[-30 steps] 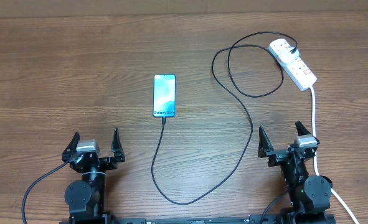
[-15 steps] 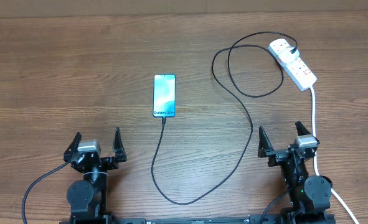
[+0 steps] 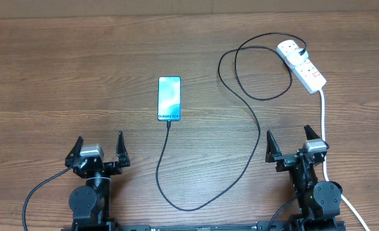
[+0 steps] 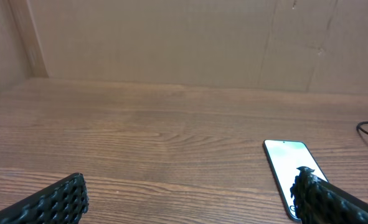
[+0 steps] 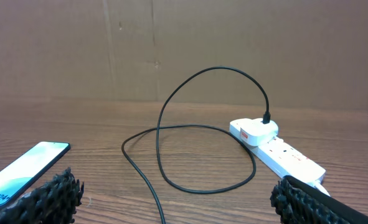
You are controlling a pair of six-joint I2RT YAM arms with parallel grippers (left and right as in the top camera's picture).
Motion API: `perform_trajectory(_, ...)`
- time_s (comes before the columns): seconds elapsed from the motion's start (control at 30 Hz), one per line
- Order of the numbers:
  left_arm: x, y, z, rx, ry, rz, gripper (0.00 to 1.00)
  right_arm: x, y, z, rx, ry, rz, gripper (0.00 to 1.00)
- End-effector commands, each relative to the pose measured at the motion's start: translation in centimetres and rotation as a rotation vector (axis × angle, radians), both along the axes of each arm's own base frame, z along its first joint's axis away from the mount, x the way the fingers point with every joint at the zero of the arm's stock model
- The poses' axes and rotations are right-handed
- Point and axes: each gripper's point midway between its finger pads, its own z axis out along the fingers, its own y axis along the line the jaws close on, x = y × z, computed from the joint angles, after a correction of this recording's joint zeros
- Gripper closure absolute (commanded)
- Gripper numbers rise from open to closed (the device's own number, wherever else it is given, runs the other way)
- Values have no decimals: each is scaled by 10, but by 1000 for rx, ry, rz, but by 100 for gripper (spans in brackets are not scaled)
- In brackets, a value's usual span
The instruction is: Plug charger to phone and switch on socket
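The phone (image 3: 169, 98) lies flat mid-table with its blue-teal screen up; it also shows in the left wrist view (image 4: 287, 163) and the right wrist view (image 5: 23, 166). The black charger cable (image 3: 249, 115) runs from the phone's bottom edge, loops across the table and ends in a plug seated in the white socket strip (image 3: 303, 65) at the far right. The strip and cable loop (image 5: 171, 134) show in the right wrist view (image 5: 283, 152). My left gripper (image 3: 99, 149) and right gripper (image 3: 295, 145) are both open and empty near the front edge.
A thick white cord (image 3: 324, 128) runs from the strip down past my right arm. A brown cardboard wall (image 4: 171, 37) stands along the table's far edge.
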Motion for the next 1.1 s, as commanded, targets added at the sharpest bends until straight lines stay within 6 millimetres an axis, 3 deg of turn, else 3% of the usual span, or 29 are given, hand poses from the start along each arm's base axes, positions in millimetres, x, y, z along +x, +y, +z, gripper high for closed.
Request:
perform_trajectory(0.0, 0, -1, 0, 1, -6, 0, 0, 0, -1, -2, -1, -4, -6, 0)
perform_trajectory(1.07, 0, -3, 0, 20, -3, -17, 0, 0, -1, -2, -1, -4, -6, 0)
